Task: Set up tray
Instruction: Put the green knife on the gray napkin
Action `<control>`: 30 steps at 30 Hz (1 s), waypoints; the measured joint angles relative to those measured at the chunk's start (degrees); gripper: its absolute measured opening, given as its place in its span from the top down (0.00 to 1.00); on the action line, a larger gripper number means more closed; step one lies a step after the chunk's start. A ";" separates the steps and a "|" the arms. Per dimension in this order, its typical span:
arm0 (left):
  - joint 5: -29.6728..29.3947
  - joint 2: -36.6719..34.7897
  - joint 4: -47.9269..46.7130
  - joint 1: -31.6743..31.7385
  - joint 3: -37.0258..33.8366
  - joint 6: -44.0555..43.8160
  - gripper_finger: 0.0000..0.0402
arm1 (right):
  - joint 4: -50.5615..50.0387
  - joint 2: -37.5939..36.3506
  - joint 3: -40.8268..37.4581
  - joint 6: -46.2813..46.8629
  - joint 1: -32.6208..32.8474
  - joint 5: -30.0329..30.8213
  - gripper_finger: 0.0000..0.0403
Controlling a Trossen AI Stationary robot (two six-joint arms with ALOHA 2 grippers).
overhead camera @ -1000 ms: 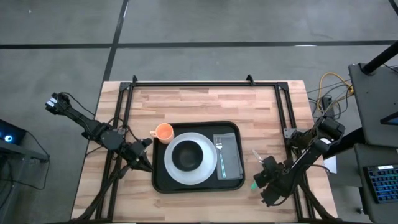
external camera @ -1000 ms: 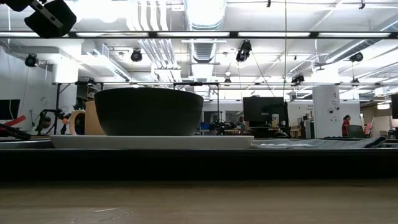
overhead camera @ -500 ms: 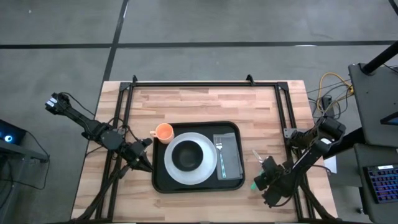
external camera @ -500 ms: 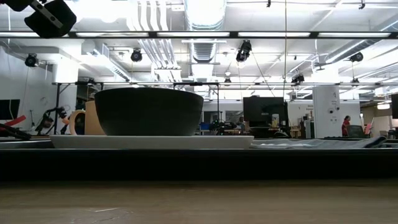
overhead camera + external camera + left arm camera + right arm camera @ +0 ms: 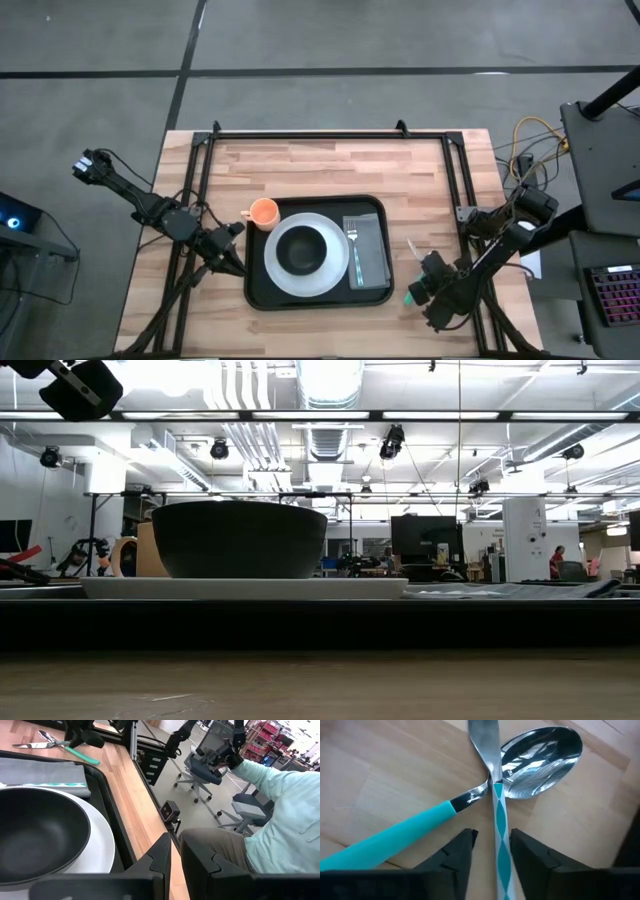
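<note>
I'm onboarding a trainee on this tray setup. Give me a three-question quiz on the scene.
1. True or false: the bowl sits on the plate.
2. Where is the fork? A) on the napkin B) in the cup C) on bare wood
3. What lies by the right gripper, off the tray?

Key: 1 true; 2 A; 3 a spoon and a knife, crossed.
</note>
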 joint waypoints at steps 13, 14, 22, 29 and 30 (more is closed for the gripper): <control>0.00 0.00 -0.01 0.00 0.00 -0.61 0.94 | -0.23 0.21 0.65 -0.46 -0.02 -0.12 0.96; 0.00 0.00 0.01 0.00 0.00 -0.61 0.94 | -0.85 0.25 1.20 -0.44 -0.02 -0.21 0.96; 0.00 -0.02 0.01 0.00 0.00 -0.61 0.94 | -21.57 -0.03 13.84 0.81 0.07 -1.46 0.96; 0.00 0.00 0.14 0.02 0.00 -0.61 0.94 | -30.36 -0.90 28.01 4.69 -0.19 7.33 0.96; 0.00 -0.02 0.15 0.02 0.00 -0.53 0.94 | -30.34 -0.90 29.42 4.93 -0.64 10.18 0.96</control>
